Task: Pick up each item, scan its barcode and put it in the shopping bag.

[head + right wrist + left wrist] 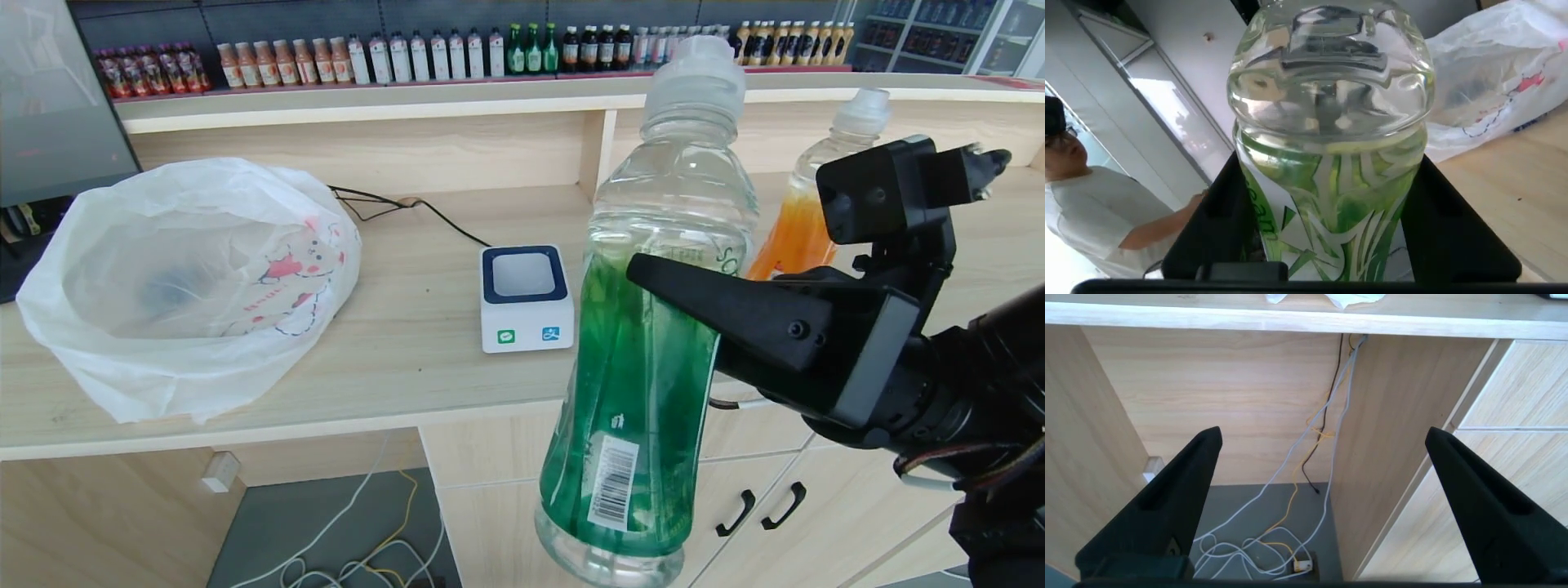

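My right gripper point(653, 282) is shut on a clear bottle with a green label point(653, 327), held upright in the air in front of the counter, its barcode facing out near its base. The same bottle point(1327, 147) stands between the gripper's fingers point(1221, 220) in the right wrist view. A white barcode scanner with a blue-framed window point(524, 298) sits on the counter just left of the bottle. The open white shopping bag point(192, 282) lies at the counter's left. My left gripper point(1319, 498) hangs open and empty below the counter.
An orange drink bottle point(804, 204) stands on the counter behind my right arm. A black cable point(408, 208) runs from the scanner toward the back wall. Loose wires point(1282, 531) hang and pool under the counter. Cabinet doors with black handles point(759, 506) sit below right.
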You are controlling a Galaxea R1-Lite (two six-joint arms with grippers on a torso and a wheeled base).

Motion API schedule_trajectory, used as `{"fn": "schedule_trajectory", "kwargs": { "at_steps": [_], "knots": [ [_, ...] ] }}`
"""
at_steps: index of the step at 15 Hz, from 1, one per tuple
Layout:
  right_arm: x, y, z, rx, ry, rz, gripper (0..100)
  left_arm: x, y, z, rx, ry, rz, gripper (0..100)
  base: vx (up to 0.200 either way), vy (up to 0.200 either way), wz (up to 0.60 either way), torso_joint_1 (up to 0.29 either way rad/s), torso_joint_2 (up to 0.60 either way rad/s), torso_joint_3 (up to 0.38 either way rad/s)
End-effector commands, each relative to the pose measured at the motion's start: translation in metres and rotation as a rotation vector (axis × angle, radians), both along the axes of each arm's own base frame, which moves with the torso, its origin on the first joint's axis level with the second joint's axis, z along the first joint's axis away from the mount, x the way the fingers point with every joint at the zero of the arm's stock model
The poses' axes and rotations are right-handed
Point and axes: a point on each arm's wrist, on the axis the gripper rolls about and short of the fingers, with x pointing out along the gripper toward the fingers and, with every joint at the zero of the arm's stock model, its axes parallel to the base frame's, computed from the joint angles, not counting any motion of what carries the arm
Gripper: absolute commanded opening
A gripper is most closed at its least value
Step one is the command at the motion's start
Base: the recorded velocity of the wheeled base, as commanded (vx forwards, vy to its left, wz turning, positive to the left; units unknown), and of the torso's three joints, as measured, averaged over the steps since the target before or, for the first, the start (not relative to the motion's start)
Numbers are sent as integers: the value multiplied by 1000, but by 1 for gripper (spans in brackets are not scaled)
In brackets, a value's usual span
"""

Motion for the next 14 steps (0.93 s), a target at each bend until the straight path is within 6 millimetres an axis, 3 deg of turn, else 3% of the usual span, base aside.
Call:
{"fn": "schedule_trajectory", "kwargs": {
  "at_steps": [1, 6, 14],
  "knots": [
    [-3, -2, -1, -11, -67, -36, 0, 0, 0, 0, 0, 0, 0, 100, 0, 0, 0, 0, 0, 0],
    [-9, -13, -10, -56, -250, -250, 0, 0, 0, 0, 0, 0, 0, 100, 0, 0, 0, 0, 0, 0],
    [-32, -35, 11, -73, -490, -516, 0, 0, 0, 0, 0, 0, 0, 100, 0, 0, 0, 0, 0, 0]
  ]
}}
